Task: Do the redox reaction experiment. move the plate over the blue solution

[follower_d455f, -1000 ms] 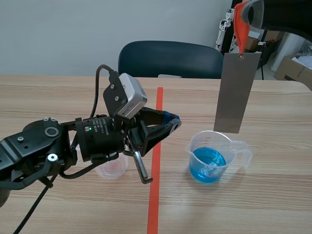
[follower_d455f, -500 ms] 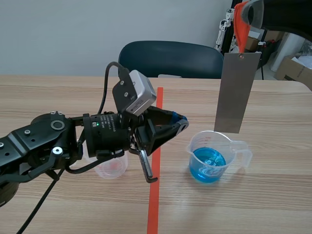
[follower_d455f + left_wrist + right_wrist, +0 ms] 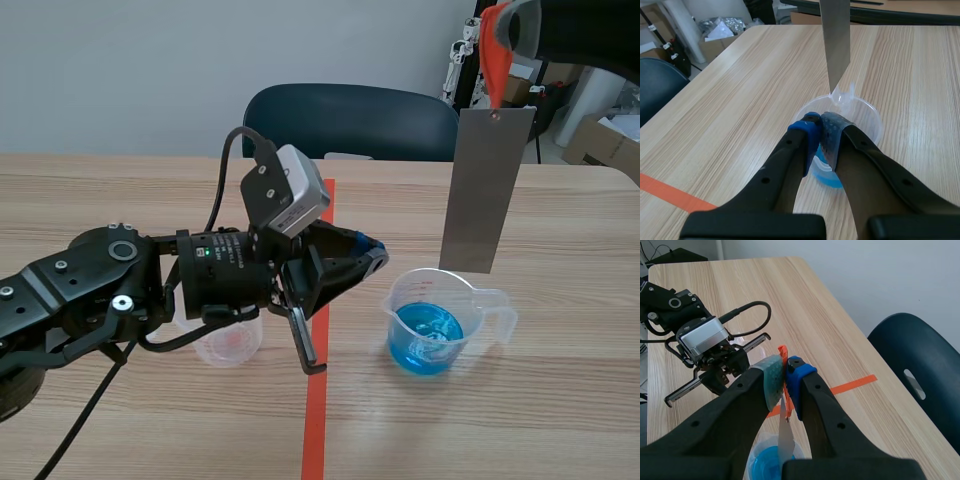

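A grey metal plate (image 3: 486, 190) hangs upright from an orange tab (image 3: 493, 60), and my right gripper (image 3: 512, 28) is shut on that tab high at the back right. The plate's lower edge sits just above the far rim of a clear beaker (image 3: 497, 302) that holds blue solution (image 3: 428, 328). In the right wrist view the fingers (image 3: 801, 372) pinch the orange tab (image 3: 782, 351), with the plate (image 3: 785, 437) edge-on over the blue solution (image 3: 765, 465). My left gripper (image 3: 368, 254) is shut on nothing, just left of the beaker. In the left wrist view its tips (image 3: 820, 125) point at the beaker (image 3: 867, 112) and the plate (image 3: 836, 40).
A small clear cup (image 3: 228, 345) with a pinkish bottom stands under the left arm's wrist. An orange-red tape line (image 3: 318, 400) runs down the table's middle. A dark blue chair (image 3: 350, 120) stands behind the table, and boxes (image 3: 605, 140) sit at the far right.
My left arm has moved right, bringing its shut gripper closer to the beaker. The plate and the right gripper have stayed where they were.
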